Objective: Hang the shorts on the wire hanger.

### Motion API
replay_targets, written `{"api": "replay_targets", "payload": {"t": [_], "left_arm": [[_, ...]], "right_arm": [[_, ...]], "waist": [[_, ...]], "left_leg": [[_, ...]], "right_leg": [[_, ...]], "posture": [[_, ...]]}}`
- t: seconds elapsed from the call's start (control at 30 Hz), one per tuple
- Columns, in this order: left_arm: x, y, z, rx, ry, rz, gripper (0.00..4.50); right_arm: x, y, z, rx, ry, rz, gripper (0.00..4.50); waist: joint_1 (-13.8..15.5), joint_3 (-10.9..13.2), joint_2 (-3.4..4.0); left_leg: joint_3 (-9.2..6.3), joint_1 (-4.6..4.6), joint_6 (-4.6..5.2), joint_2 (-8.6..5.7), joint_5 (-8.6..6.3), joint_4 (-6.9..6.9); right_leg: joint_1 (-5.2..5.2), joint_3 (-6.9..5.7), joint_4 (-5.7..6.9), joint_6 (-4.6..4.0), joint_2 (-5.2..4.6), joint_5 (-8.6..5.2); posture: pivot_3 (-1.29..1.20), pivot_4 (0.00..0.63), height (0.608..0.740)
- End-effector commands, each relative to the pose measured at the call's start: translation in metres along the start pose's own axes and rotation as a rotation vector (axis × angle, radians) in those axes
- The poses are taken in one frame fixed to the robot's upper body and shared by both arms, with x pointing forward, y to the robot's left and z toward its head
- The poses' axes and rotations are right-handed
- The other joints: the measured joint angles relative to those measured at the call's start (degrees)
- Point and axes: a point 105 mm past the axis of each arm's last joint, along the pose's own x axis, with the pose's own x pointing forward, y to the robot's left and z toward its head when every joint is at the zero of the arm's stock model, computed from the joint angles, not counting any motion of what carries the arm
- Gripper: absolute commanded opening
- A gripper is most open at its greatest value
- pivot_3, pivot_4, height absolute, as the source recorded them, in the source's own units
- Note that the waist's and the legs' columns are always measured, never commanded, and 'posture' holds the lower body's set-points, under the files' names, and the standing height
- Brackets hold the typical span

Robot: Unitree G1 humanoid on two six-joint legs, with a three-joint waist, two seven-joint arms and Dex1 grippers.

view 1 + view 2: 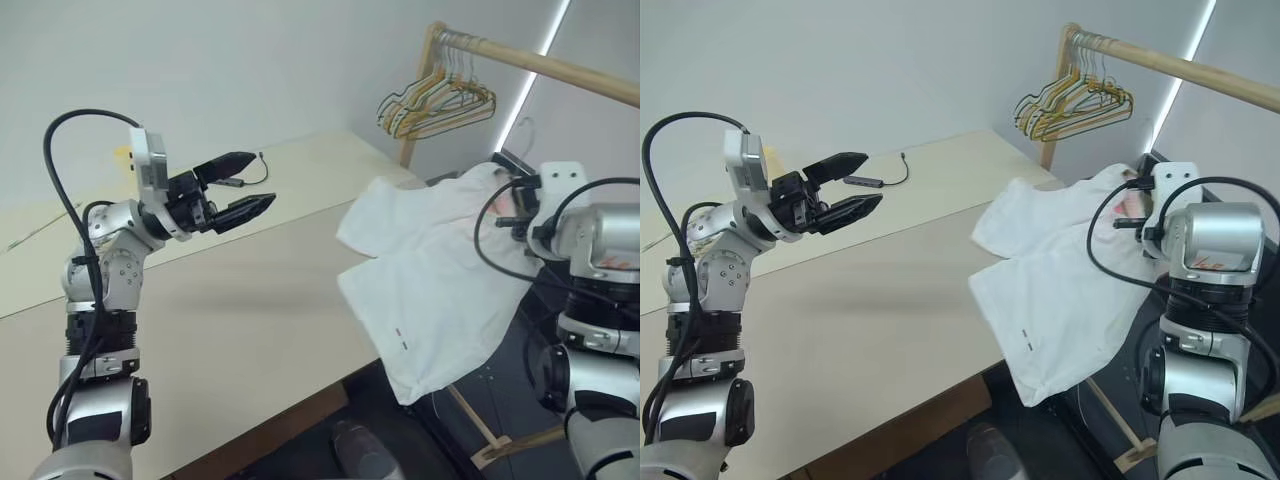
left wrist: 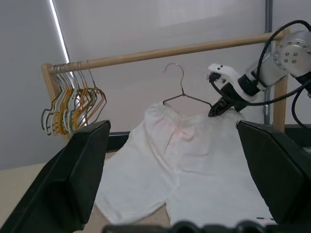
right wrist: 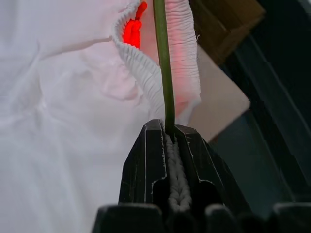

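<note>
The white shorts [image 1: 430, 290] hang by their pink-tinged waistband from the thin wire hanger [image 2: 187, 97]. Their legs drape down over the table's right corner, and two small dark dashes show near the lower hem. My right gripper [image 3: 167, 128] is shut on the hanger's wire [image 3: 163, 58] with a fold of the gathered waistband pinched beside it. The hanger's hook [image 2: 175, 68] stands free below the wooden rail. My left gripper [image 1: 248, 185] is raised over the table to the left, open and holding nothing, pointing toward the shorts from well away.
A wooden rail [image 1: 560, 65] runs across the upper right, with a bunch of yellow, green and beige hangers [image 1: 435, 105] at its left end. The beige table [image 1: 250, 320] carries a small adapter with a cable [image 1: 865, 181] near its far side.
</note>
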Motion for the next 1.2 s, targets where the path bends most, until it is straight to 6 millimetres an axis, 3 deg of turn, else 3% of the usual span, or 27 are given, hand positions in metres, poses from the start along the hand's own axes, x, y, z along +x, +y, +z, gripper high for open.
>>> {"api": "replay_targets", "payload": {"t": [0.03,0.27,0.47,0.6,0.93,1.2], "left_arm": [[0.001,-0.003,0.012,0.045,-0.002,-0.010,4.50],[-0.002,-0.014,0.015,0.047,-0.003,-0.029,4.50],[-0.002,-0.017,0.015,0.050,-0.016,-0.021,4.50],[-0.001,-0.019,0.015,0.050,-0.020,-0.020,4.50],[-0.005,-0.025,0.017,0.060,-0.039,-0.028,4.50],[-0.005,-0.027,0.018,0.061,-0.061,-0.028,4.50]], "right_arm": [[-0.010,-0.018,0.030,0.031,-0.129,-0.146,0.10],[-0.016,-0.045,0.058,0.188,-0.223,-0.295,0.10],[-0.013,-0.061,0.079,0.329,-0.244,-0.337,0.10],[-0.008,-0.067,0.088,0.373,-0.244,-0.327,0.10],[0.012,-0.079,0.080,0.540,-0.133,-0.237,0.10],[0.024,-0.071,0.061,0.593,-0.024,-0.230,0.10]], "waist": [[-0.68,0.00,0.00],[-2.00,0.01,-0.01],[-2.70,0.02,-0.01],[-2.91,0.02,-0.01],[-2.76,0.06,-0.06],[-2.60,0.10,-0.12]], "left_leg": [[0.03,0.09,0.02,0.00,-0.01,-0.01],[0.42,0.67,0.11,-0.06,-0.06,-0.09],[0.50,0.88,0.30,-0.06,-0.20,-0.12],[0.61,0.85,0.39,-0.08,-0.25,-0.16],[0.77,0.84,0.49,-0.11,-0.30,-0.21],[0.89,0.85,0.50,-0.08,-0.31,-0.23]], "right_leg": [[0.11,0.03,-0.05,0.02,0.00,-0.01],[0.38,0.42,-0.08,0.24,-0.04,-0.04],[1.03,0.47,-0.65,0.84,-0.05,-0.21],[1.06,0.61,-0.87,0.80,-0.07,-0.05],[1.08,0.74,-1.06,1.06,-0.07,-0.14],[1.10,0.85,-1.18,1.15,-0.02,-0.12]], "posture": [[-0.40,0.000,0.740],[-0.39,0.000,0.740],[-0.38,0.000,0.740],[-0.37,0.000,0.740],[-0.35,0.000,0.740],[-0.35,0.000,0.740]]}}
